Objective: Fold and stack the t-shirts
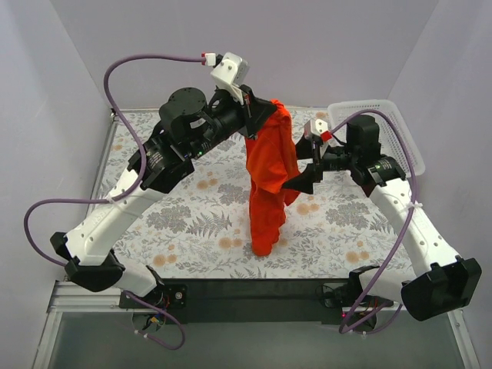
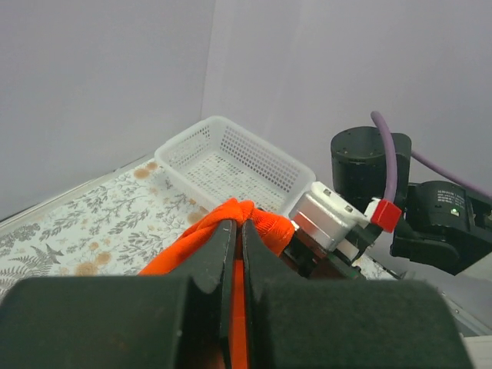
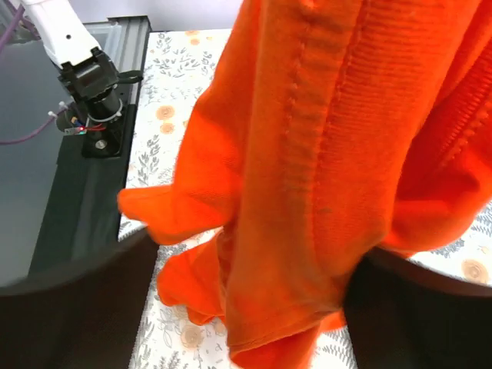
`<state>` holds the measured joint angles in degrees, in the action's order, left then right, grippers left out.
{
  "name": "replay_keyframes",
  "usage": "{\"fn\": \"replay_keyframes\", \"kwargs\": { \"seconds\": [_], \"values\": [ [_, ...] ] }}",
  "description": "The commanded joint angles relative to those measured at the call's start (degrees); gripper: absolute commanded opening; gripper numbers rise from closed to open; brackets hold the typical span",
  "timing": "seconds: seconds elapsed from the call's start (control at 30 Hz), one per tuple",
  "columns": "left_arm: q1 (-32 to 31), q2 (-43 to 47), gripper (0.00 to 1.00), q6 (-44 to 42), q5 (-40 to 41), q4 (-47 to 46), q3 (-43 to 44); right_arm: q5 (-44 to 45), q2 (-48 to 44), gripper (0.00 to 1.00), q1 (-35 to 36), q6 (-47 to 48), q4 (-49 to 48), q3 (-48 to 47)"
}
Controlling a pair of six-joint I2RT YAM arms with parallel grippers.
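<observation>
The left gripper [image 1: 258, 109] is raised over the middle of the table, its jaws clamped shut on the top edge of the orange-red t-shirt [image 1: 269, 165]. The left wrist view shows the cloth pinched tight between the two fingers [image 2: 211, 265]. The shirt hangs from it in a long bunched column, and its lower end rests on the floral table cover [image 1: 184, 219] near the middle. The right gripper [image 1: 292, 184] is at the shirt's right side about halfway down. Its jaws are spread wide, and the right wrist view shows the hanging cloth between them. A white mesh basket [image 1: 388, 115] stands at the far right corner.
</observation>
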<state>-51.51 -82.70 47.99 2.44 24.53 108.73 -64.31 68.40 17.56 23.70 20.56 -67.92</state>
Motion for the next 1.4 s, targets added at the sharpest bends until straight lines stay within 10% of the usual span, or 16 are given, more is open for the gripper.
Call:
{"fn": "replay_keyframes", "kwargs": {
  "seconds": [0.0, 0.13, 0.27, 0.3, 0.43, 0.53, 0.63, 0.77, 0.93, 1.2, 1.37],
  "values": [
    [-0.2, 5.3, 0.00, 0.4, 0.6, -1.4, 0.3, 3.7, -0.3, 0.67, 1.6, -5.4, -1.7, -2.2],
    [-0.2, 6.8, 0.00, -0.3, 1.8, -0.8, -1.6, 11.0, -1.1, 0.31, 1.5, -2.5, 0.0, -2.7],
    [-0.2, 8.6, 0.00, -1.7, 3.3, 0.2, -3.4, 15.1, -0.6, 0.33, 0.4, 1.9, 4.9, -4.3],
    [-0.2, 8.8, 0.00, -1.9, 3.4, 0.7, -3.3, 13.9, -0.2, 0.02, 0.3, 2.0, 5.5, -4.4],
    [-0.2, 10.1, 0.00, -3.8, 6.9, 2.7, -6.3, 16.7, 0.9, 0.01, 0.2, 2.7, 8.3, -11.1],
    [-0.1, 10.5, 0.00, -6.7, 12.3, -0.6, -14.1, 42.6, 2.3, 0.01, -3.8, -2.1, 5.8, -20.2],
    [1.5, 5.5, 0.00, -9.0, 12.2, -7.9, -17.4, 47.4, 8.3, 0.01, -15.2, -11.6, 4.5, -33.3],
    [2.6, -12.1, 0.00, -10.0, 7.6, -13.2, 1.2, 45.9, 11.4, 0.01, -24.2, -14.0, 5.1, -52.5],
    [3.3, -17.9, 0.00, -15.0, 8.7, -15.5, 14.8, 37.8, 6.0, 0.01, -24.4, -10.1, 4.9, -52.6],
    [23.7, 3.8, 0.00, -16.4, 0.9, -37.9, -33.9, -6.0, -7.9, 0.01, -20.8, -0.8, 7.6, -21.2],
    [31.4, 4.6, 0.00, -21.5, -10.3, -47.6, -57.5, 3.2, -8.1, 0.01, 1.0, 6.2, 6.8, -2.5]
  ]
}}
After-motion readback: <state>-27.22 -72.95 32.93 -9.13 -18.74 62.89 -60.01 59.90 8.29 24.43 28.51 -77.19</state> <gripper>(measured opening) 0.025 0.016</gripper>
